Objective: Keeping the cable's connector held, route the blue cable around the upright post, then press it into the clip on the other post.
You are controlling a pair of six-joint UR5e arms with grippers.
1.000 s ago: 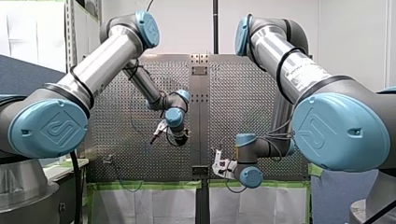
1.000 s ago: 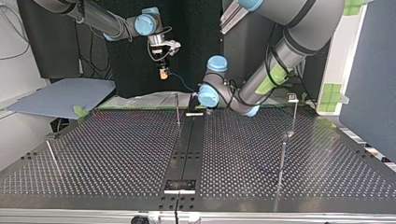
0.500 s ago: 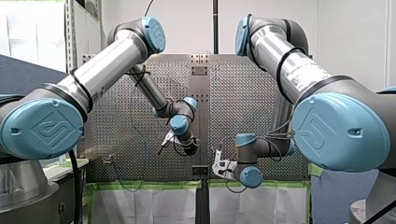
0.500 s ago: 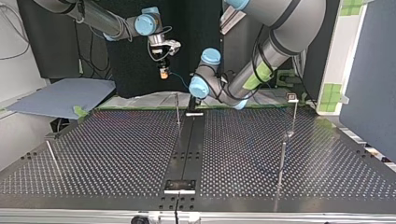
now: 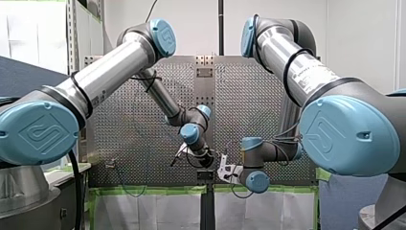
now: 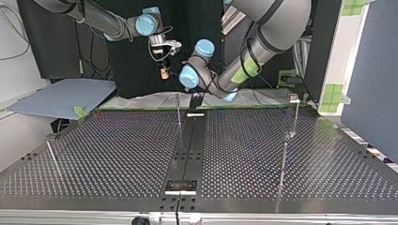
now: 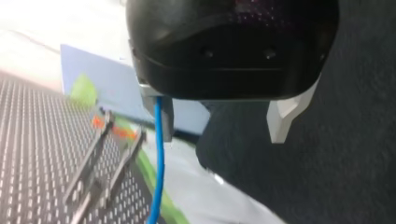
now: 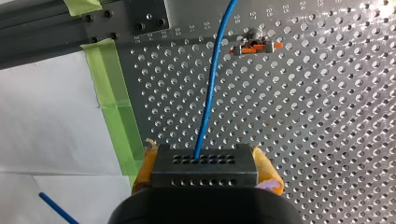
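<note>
Connector (image 8: 204, 171) in right pincer (image 8: 206, 164), blue cable (image 8: 211, 88) ahead

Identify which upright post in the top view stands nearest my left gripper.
The thin post beside the centre strip; the others stand out toward the table's sides.

For the front view, shot from behind and above, between the shoulders of my left arm (image 5: 110, 67) and my right arm (image 5: 297, 67), facing out over the perforated table (image 5: 249, 96); for the top view, taken from high across that table, facing back at both arms, sides crossed; for the left wrist view, pressed close under my left gripper (image 7: 222, 135), looking past the blue cable (image 7: 159, 177) toward the table's edge; for the right wrist view, close over the connector (image 8: 205, 161) in my right gripper (image 8: 205, 171), looking straight onto the table; table common to all four.
</note>
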